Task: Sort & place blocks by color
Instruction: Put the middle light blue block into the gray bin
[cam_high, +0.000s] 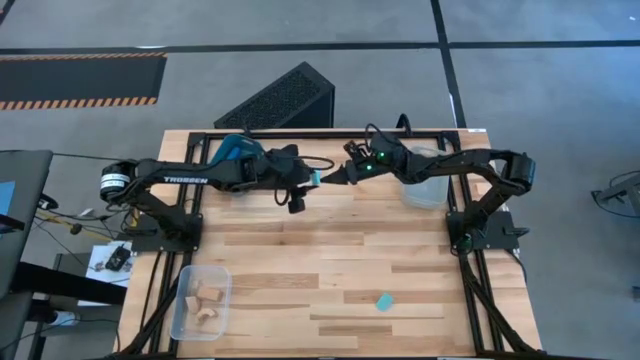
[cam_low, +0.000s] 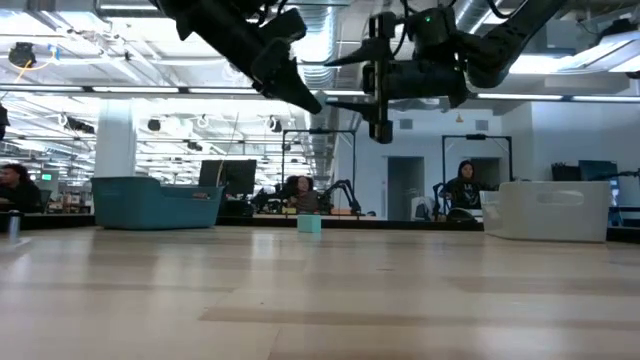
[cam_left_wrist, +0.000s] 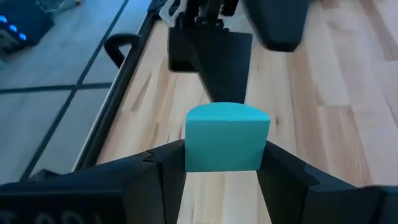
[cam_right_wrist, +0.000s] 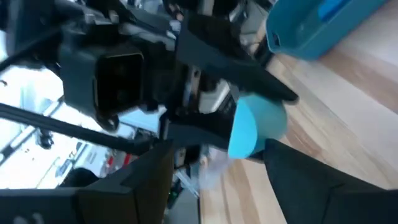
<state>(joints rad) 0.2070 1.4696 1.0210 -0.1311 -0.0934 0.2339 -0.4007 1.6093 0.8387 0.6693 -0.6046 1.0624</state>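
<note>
Both arms meet above the far middle of the table (cam_high: 330, 250), raised well clear of the surface. The left gripper (cam_left_wrist: 222, 163) is clamped on a light cyan block (cam_left_wrist: 227, 137) with a rounded top edge; its two dark fingers (cam_left_wrist: 155, 163) press against the block's opposite sides, as the left wrist view shows plainly. The same block appears from overhead at the tip of the left arm (cam_high: 316, 178). The right gripper (cam_high: 335, 178) faces it tip to tip, its jaws standing apart just short of the held block without gripping it; in the right wrist view the block (cam_right_wrist: 256, 126) sits beyond its spread fingers (cam_right_wrist: 314, 174). A second light cyan block (cam_high: 383, 300) lies alone on the near part of the table, well apart from both arms. A clear bin (cam_high: 185, 305) at the near left corner holds several tan wooden blocks (cam_high: 208, 300). A teal bin (cam_high: 237, 151) sits at the far left under the left arm, and another clear bin (cam_high: 425, 192) at the far right under the right arm. In the low view, people sit at desks in the room beyond.
</note>
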